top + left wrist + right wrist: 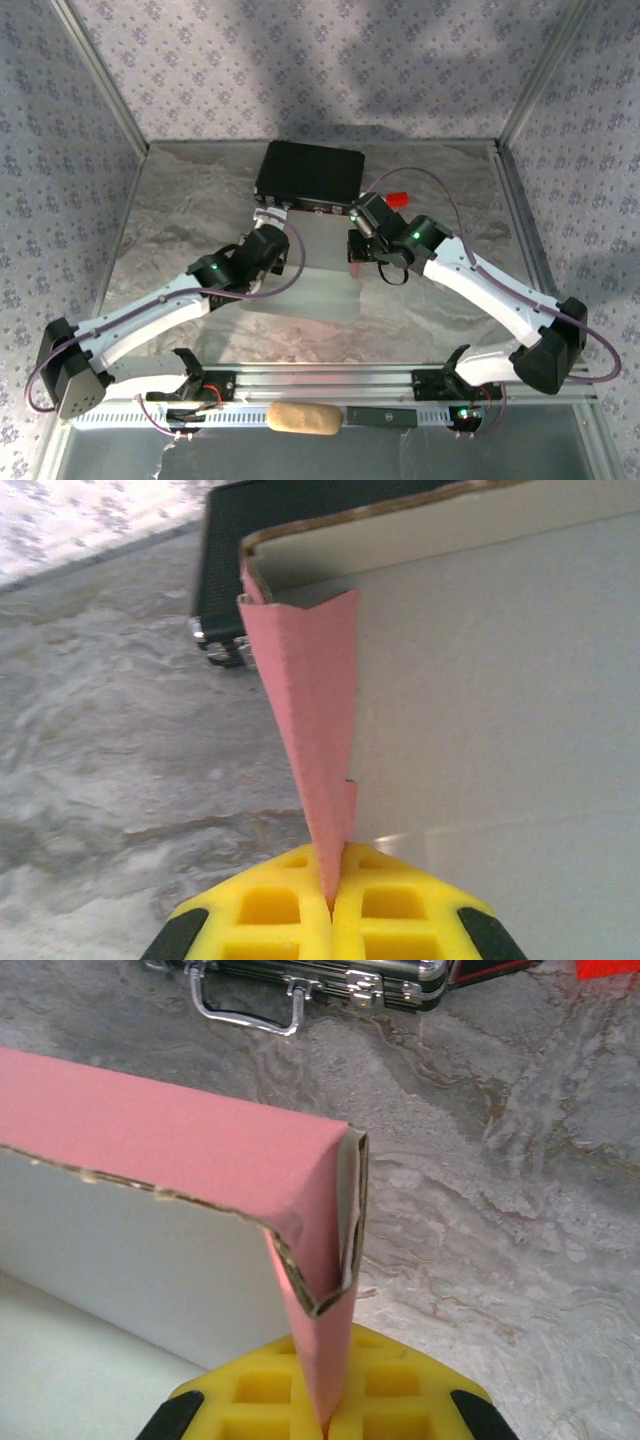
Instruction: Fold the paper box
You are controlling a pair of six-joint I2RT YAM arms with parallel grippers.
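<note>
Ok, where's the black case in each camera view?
Top external: black case upper middle of the picture.
Left wrist: black case upper left, behind the pink flap.
Right wrist: black case along the top edge, handle towards the camera.
Shared landmark: the paper box, nearer than the case in all three.

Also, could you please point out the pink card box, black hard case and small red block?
pink card box (170,1145), right wrist view, outer wall.
black hard case (308,170), top view, lid middle.
small red block (398,198), top view, upper face.
</note>
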